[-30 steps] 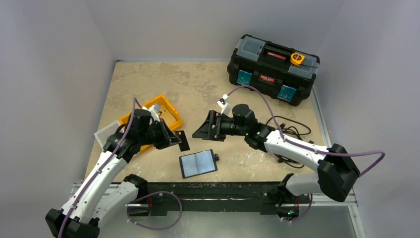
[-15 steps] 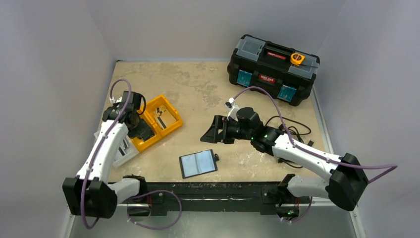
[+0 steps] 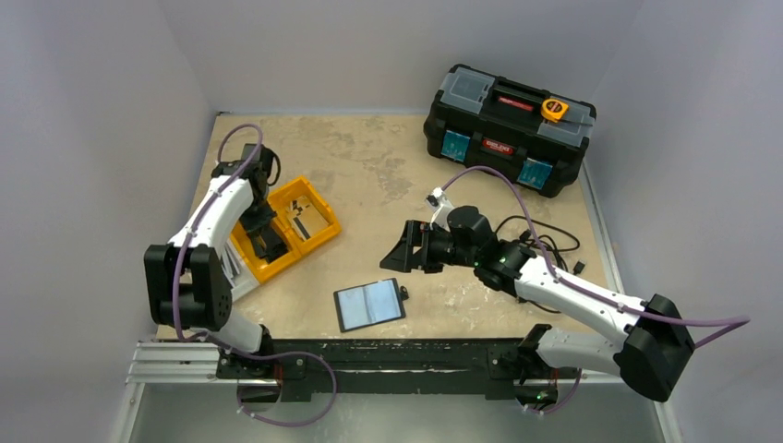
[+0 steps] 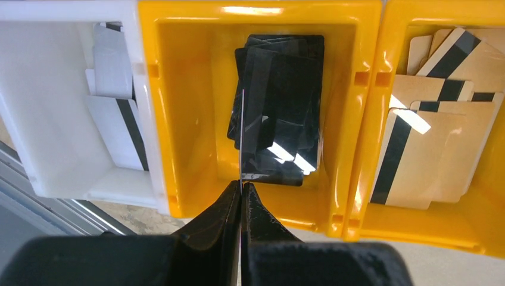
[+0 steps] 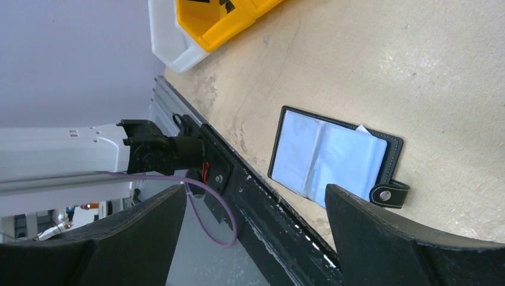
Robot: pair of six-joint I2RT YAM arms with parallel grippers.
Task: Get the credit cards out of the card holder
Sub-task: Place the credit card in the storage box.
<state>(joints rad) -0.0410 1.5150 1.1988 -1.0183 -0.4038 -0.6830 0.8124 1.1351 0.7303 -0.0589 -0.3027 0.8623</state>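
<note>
The card holder (image 3: 369,305) lies open near the table's front edge, its grey-blue panels (image 5: 330,158) facing up and its snap strap (image 5: 390,193) to one side. A pale corner (image 5: 363,128) pokes out of its far edge. My left gripper (image 4: 241,186) is shut on a thin dark credit card (image 4: 242,131), seen edge-on above the orange bin (image 4: 178,119). Several black cards (image 4: 289,107) lie in that compartment. My left gripper (image 3: 273,247) hangs over the bin's left part. My right gripper (image 3: 411,247) stands open and holds nothing, above and behind the holder, its fingertips (image 5: 172,199) wide apart.
The orange bin (image 3: 320,202) has a second compartment with tan striped cards (image 4: 440,137). A white bin (image 4: 59,149) with white cards adjoins it on the left. A black toolbox (image 3: 508,129) stands at the back right, with loose cables (image 3: 540,245) beside the right arm.
My left arm has swung left and back from beside the holder to over the orange bin, carrying the card. The right gripper drifted slightly right and stayed open.
</note>
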